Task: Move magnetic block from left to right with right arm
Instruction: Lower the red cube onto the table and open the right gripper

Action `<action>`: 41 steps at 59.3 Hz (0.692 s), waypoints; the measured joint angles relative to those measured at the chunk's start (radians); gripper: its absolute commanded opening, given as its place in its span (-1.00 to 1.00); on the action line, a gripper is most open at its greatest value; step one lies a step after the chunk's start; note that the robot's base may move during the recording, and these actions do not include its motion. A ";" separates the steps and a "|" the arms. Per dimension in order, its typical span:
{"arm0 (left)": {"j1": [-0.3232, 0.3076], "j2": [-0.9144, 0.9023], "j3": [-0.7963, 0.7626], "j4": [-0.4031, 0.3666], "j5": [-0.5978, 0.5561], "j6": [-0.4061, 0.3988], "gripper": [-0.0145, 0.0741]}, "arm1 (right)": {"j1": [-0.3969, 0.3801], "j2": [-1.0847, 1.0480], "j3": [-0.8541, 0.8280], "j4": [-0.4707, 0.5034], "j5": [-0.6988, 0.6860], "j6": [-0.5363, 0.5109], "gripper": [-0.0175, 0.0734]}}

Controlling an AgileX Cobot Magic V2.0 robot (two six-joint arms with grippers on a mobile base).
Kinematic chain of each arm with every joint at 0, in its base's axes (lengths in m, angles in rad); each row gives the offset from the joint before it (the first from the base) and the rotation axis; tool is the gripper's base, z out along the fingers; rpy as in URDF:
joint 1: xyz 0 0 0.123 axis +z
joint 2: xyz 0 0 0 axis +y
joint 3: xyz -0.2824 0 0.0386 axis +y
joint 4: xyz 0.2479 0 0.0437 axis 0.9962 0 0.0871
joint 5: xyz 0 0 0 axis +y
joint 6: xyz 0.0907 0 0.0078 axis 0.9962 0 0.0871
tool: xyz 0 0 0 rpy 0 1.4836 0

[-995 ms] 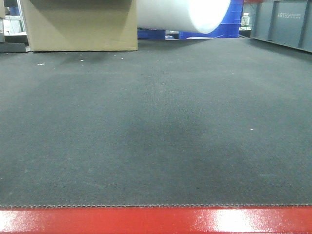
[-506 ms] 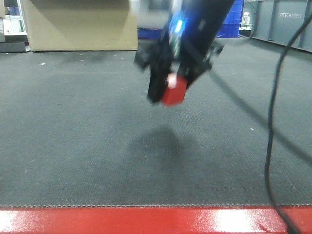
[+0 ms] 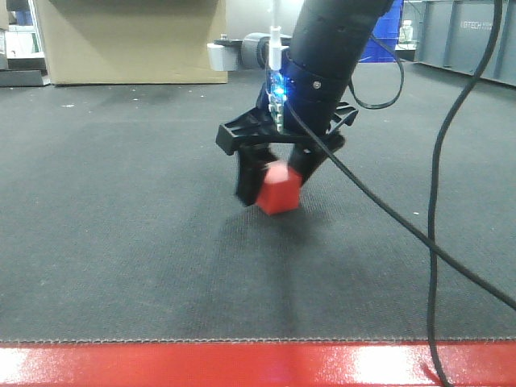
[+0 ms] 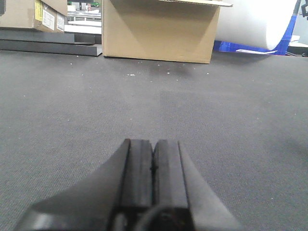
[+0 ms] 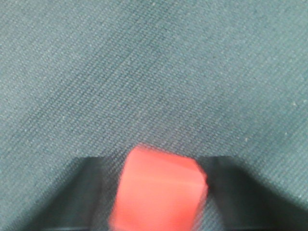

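Note:
The magnetic block (image 3: 279, 189), a small red cube, sits tilted between the black fingers of my right gripper (image 3: 278, 192), low over the dark grey mat (image 3: 121, 226) near the middle. In the right wrist view the block (image 5: 161, 192) is blurred, and a strip of mat shows between it and the left finger (image 5: 86, 192). The right gripper (image 5: 156, 195) stands open around the block. My left gripper (image 4: 154, 144) is shut with nothing in it, pads pressed together, well above the mat (image 4: 72, 110).
A cardboard box (image 3: 129, 40) and grey bins (image 3: 476, 40) stand at the mat's far edge. Black cables (image 3: 435, 201) hang from the right arm across the right side. A red table edge (image 3: 258, 363) runs along the front.
The right arm came into view carrying the block, then sank toward the mat. Its fingers now stand wider apart around the block than half a second ago.

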 measured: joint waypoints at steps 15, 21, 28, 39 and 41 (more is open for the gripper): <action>0.000 0.000 0.000 0.000 0.000 0.000 -0.94 | 0.000 -0.030 -0.015 0.002 0.042 0.008 0.74; 0.000 0.000 0.000 0.000 0.000 0.000 -0.94 | -0.004 -0.097 -0.015 0.006 0.052 0.014 0.52; 0.000 0.000 0.000 0.000 0.000 0.000 -0.94 | -0.013 -0.212 0.007 0.021 0.054 0.021 0.11; 0.000 0.000 0.000 0.000 0.000 0.000 -0.94 | -0.015 -0.441 0.131 0.025 0.029 0.025 -0.48; 0.000 0.000 0.000 0.000 0.000 0.000 -0.94 | -0.015 -0.480 0.161 0.025 0.018 0.027 -0.47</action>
